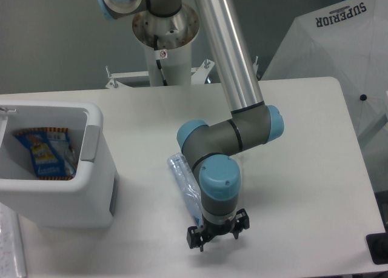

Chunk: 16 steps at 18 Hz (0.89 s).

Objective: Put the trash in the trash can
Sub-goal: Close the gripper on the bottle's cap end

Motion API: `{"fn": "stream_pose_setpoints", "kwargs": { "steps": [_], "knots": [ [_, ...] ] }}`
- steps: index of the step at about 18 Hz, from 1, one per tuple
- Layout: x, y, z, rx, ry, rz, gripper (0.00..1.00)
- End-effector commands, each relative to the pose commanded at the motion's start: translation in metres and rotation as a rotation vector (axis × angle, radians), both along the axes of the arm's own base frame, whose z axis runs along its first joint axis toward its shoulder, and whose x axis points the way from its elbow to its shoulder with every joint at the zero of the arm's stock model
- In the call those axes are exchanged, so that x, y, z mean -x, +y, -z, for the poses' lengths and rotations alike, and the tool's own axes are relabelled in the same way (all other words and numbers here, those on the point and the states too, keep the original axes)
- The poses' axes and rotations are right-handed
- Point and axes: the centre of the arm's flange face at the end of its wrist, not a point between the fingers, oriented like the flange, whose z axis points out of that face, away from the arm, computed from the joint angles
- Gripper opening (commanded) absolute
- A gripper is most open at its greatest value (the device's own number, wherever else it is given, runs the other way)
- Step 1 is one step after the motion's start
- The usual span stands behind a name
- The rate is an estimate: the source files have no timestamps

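A flattened clear plastic bottle point(183, 178) with a bluish label lies on the white table, pointing from the middle toward the front. Its near end is hidden behind the arm's wrist. My gripper point(217, 232) hangs just above the table at that near end, pointing down, its black fingers point(194, 238) spread apart with nothing visible between them. The trash can point(91, 193), a boxy white bin with a grey side tab, stands at the left edge. Inside it lies a wrapper point(44, 153) with blue and yellow print.
The robot's base column point(165, 45) rises at the back of the table. A white canopy marked SUPERIOR point(339, 42) stands to the right. A black object point(378, 249) sits at the front right corner, and a pale textured item point(10, 248) at the front left.
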Motion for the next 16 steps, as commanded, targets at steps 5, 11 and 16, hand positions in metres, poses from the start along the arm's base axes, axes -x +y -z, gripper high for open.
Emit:
{"fn": "stream_pose_setpoints", "kwargs": {
  "steps": [5, 11, 16],
  "knots": [
    [-0.003, -0.001, 0.003, 0.007, -0.005, 0.001, 0.70],
    [-0.007, -0.004, 0.006, 0.014, -0.012, 0.006, 0.70],
    [-0.009, -0.006, 0.007, 0.019, -0.015, 0.010, 0.70]
  ]
}}
